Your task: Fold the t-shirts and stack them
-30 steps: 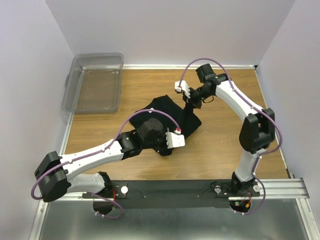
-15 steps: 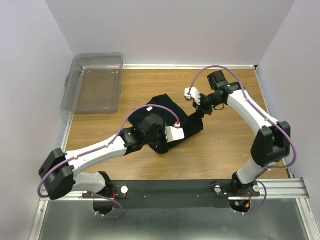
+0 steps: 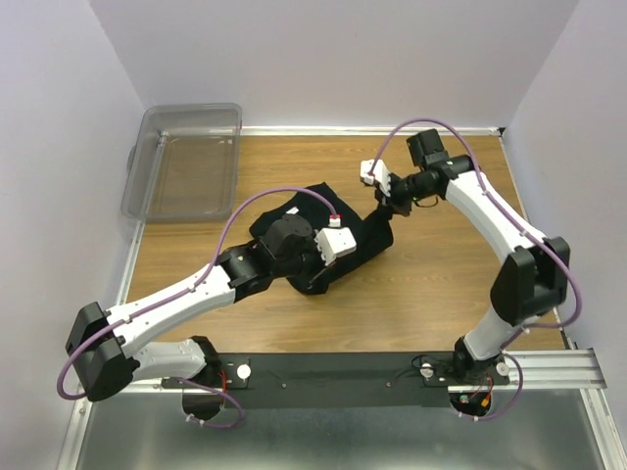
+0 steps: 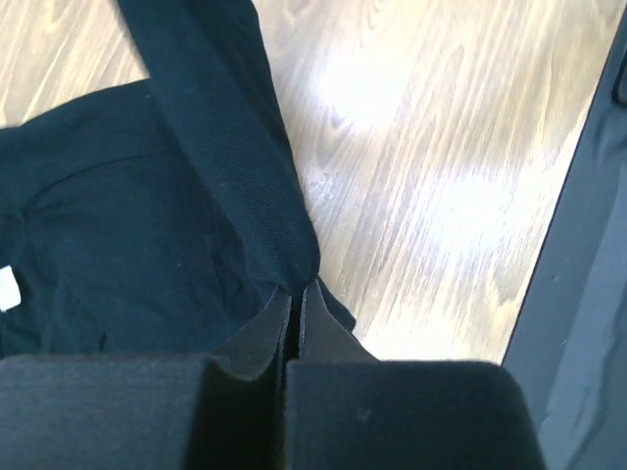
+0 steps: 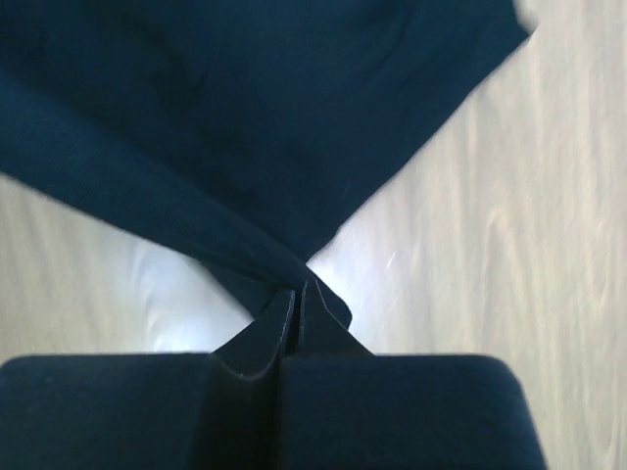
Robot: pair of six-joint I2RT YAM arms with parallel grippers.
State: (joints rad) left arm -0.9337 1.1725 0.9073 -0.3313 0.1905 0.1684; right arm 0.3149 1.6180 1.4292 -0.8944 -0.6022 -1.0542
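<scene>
One black t-shirt (image 3: 370, 243) lies on the table (image 3: 441, 284), outside the clear bin (image 3: 192, 108).

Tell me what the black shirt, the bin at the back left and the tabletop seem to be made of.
The t-shirt: soft knit cloth, matte black; a fine weave shows, and it creases and drapes.
The bin: probably clear plastic, slightly glossy; you can see through its walls.
The table: wood or wood-look laminate, smooth with a sheen; grain lines and light glare show.

Black t-shirt (image 3: 370, 240), crumpled at middle of bench (image 3: 441, 284); two edges pinched and raised in taut folds; white neck tag (image 4: 6, 289) showing.
</scene>
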